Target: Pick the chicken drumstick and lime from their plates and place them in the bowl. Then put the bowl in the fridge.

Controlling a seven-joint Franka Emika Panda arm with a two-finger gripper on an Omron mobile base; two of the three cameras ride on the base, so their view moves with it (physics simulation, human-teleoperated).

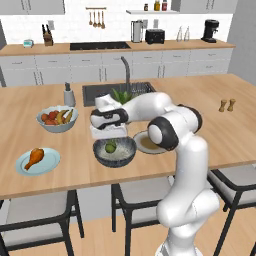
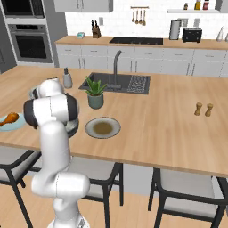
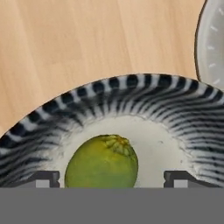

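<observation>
Lime (image 3: 101,161) sits in the bowl (image 1: 115,152), on the pale inner floor, directly below the pincer (image 1: 107,133); in hand view both dark tips stand apart w/ the fruit between them & not clamped, so the lime looks let go. Pincer hovers just above the bowl rim, pointing down. That leaves, by my read, the chicken drumstick (image 1: 34,157) as next pick: it lies on the light blue plate (image 1: 49,164) well off to the robot's left of the bowl, near the front edge of the wooden surface (image 1: 200,95). Its long axis runs diagonally, fat brown end up-right toward the fruit bowl (image 1: 57,119), thin end down toward the plate's near rim. So the coming move probably needs a lift clear of the bowl, a sweep left, and tips turned across that diagonal, not along it. Grey-rimmed plate (image 2: 103,128) w/ brownish centre sits just beside the bowl on the other side, bare. Potted plant (image 2: 95,94) and sink (image 2: 129,83) stand behind, away from the path. Fridge step not yet started.
</observation>
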